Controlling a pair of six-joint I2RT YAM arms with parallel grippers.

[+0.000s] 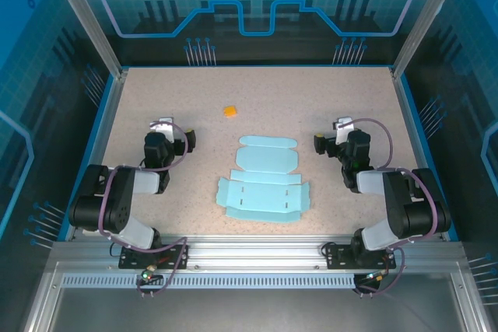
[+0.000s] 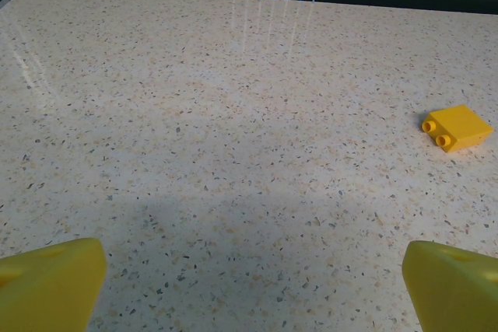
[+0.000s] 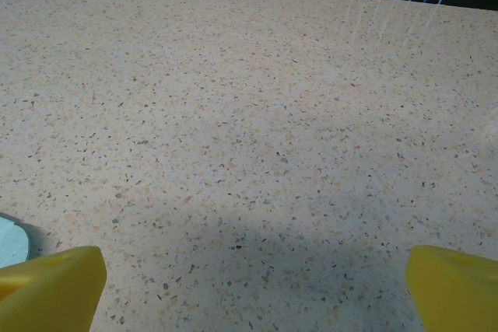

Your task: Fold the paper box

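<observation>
The paper box (image 1: 264, 180) lies flat on the speckled table as a light blue cut-out with rounded flaps and slots, between the two arms. A sliver of it (image 3: 12, 240) shows at the left edge of the right wrist view. My left gripper (image 1: 173, 131) rests to its left, open, its yellow fingertips (image 2: 50, 281) wide apart over bare table. On the other side of the box my right gripper (image 1: 336, 134) is open too, with yellow fingertips (image 3: 50, 285) spread and nothing between them.
A small orange-yellow brick (image 1: 230, 111) lies behind the box toward the back; it appears as a studded block (image 2: 459, 128) in the left wrist view. Blue-lit walls and metal posts enclose the table (image 1: 140, 99).
</observation>
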